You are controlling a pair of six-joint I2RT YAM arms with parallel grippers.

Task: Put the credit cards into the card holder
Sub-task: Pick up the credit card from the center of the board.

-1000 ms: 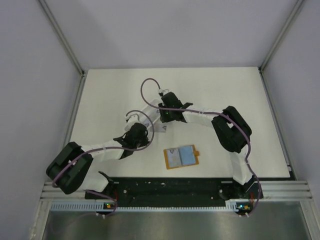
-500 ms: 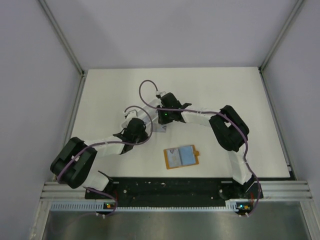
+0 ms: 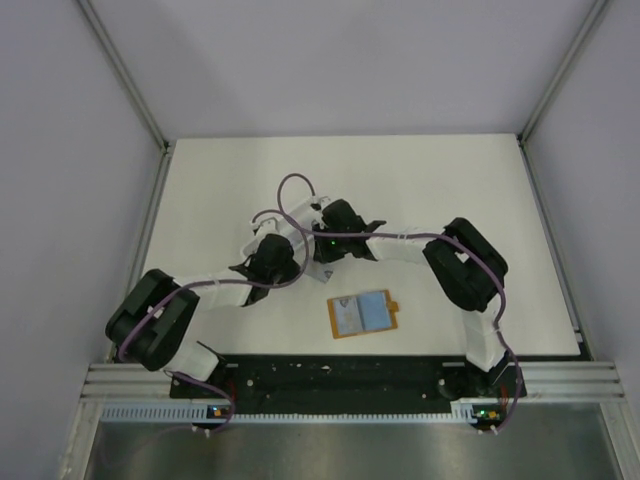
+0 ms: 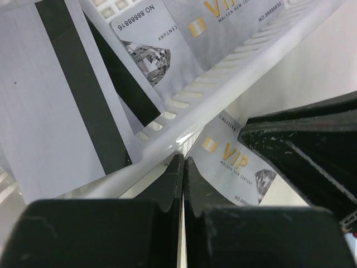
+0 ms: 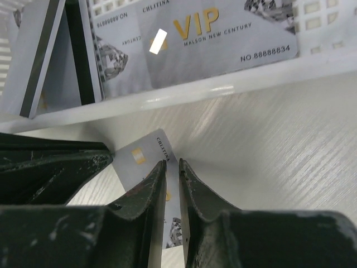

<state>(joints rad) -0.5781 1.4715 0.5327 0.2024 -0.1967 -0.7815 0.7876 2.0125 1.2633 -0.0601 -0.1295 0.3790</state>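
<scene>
Left gripper [image 4: 183, 163]: fingers pressed together, nothing seen between them. Right gripper [image 5: 172, 164]: fingers held a narrow slit apart. No clamp is seen; whether the tips touch anything cannot be told.

A loose card [image 4: 231, 162], VIP print up, is laid flat on the table [image 5: 268, 145]. It lies just ahead of the left fingertips and under the right ones, and is seen through the right slit.

The white tray [image 4: 223, 84] is found just beyond both grippers. More credit cards [image 4: 61, 95] are stood or leaned in it, with black stripes and VIP faces shown.

The card holder [image 3: 362, 314] is laid open and flat on the table. It is placed behind both grippers toward the arm bases, nearer the right one, apart from both and untouched.
</scene>
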